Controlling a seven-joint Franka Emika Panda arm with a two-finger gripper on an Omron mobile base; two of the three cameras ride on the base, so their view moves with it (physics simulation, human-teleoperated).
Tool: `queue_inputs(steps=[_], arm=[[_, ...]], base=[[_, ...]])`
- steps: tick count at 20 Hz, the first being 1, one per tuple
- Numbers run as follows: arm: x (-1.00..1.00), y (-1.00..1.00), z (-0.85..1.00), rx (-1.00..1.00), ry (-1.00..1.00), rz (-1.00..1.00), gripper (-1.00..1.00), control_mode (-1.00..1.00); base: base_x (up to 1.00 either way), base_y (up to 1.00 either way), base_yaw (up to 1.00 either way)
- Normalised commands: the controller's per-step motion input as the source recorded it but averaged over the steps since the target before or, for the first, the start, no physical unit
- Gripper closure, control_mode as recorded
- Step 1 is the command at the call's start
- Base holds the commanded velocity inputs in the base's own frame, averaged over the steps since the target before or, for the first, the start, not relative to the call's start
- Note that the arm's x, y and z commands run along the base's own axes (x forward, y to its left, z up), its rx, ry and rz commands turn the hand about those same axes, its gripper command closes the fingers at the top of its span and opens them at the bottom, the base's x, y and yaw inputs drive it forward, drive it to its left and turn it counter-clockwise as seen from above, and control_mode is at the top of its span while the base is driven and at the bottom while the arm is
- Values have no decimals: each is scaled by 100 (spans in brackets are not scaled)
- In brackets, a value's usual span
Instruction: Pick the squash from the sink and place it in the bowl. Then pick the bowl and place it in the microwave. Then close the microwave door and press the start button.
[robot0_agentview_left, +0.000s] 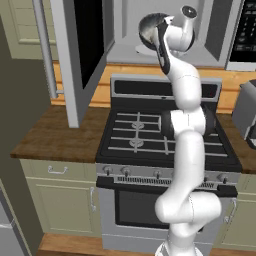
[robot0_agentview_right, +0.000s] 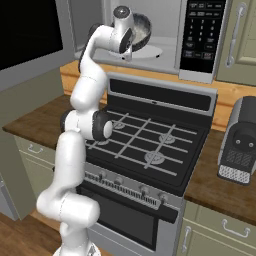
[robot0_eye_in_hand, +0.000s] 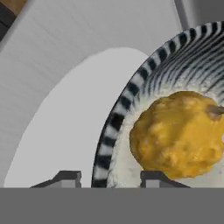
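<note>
The dark striped bowl (robot0_eye_in_hand: 131, 87) is steeply tilted over the white turntable (robot0_eye_in_hand: 65, 122) inside the microwave (robot0_agentview_right: 200, 35). The yellow-orange squash (robot0_eye_in_hand: 179, 133) lies in the bowl. My gripper (robot0_eye_in_hand: 109, 178) is open and straddles the bowl's near rim: one fingertip (robot0_eye_in_hand: 68, 177) is outside it, the other is inside, and both stand clear of it. From the base views the hand reaches into the cavity beside the bowl (robot0_agentview_left: 150, 27) (robot0_agentview_right: 142, 27). The microwave door (robot0_agentview_left: 75, 50) hangs wide open on the left. The sink is out of view.
A black gas stove (robot0_agentview_left: 150, 135) stands directly below the microwave, with wooden counter (robot0_agentview_left: 50, 135) on both sides. A dark coffee machine sits on the right counter. The door's bar handle (robot0_agentview_left: 45, 45) juts out at the far left.
</note>
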Motion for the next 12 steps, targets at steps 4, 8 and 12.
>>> queue_inputs(steps=[4,8,12], arm=[[-9,5,-60,0,-50,0,-100,-100],[-45,26,-100,0,-63,-3,-100,-100],[-90,70,-100,0,-59,-1,-100,-100]], base=[[0,0,0],[0,0,0],[0,0,0]])
